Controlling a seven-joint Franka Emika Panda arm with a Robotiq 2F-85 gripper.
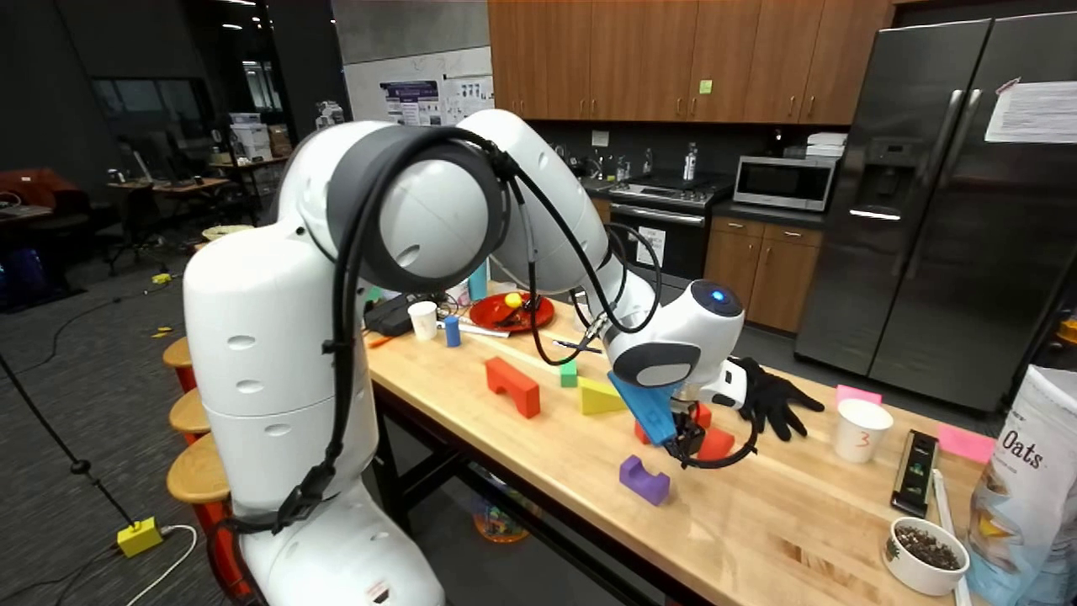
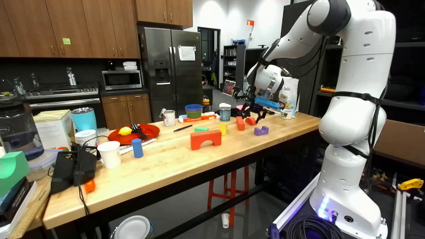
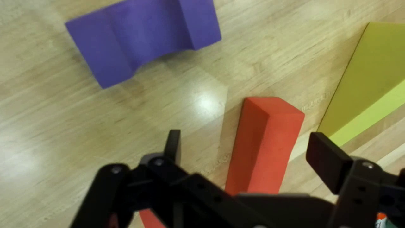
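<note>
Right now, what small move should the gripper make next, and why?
Probably ease the gripper straight down a little: in the wrist view its open jaws frame a red block, gaps show on both sides, and the yellow wedge close by argues against drifting sideways.

The arm (image 1: pixel 278 320) has smooth, rounded white shells with dark grey bands (image 1: pixel 345 189) and small oval dimples (image 1: pixel 241 342). Black cables (image 1: pixel 341 307) run along it under black straps (image 2: pixel 365 97). A blue light (image 1: pixel 718 295) glows on the wrist (image 1: pixel 665 332); the base (image 2: pixel 345 212) shines blue too. The black gripper (image 3: pixel 243 142) has round screws (image 3: pixel 116 169) and a flat blue piece (image 1: pixel 646 406) beside it.
</note>
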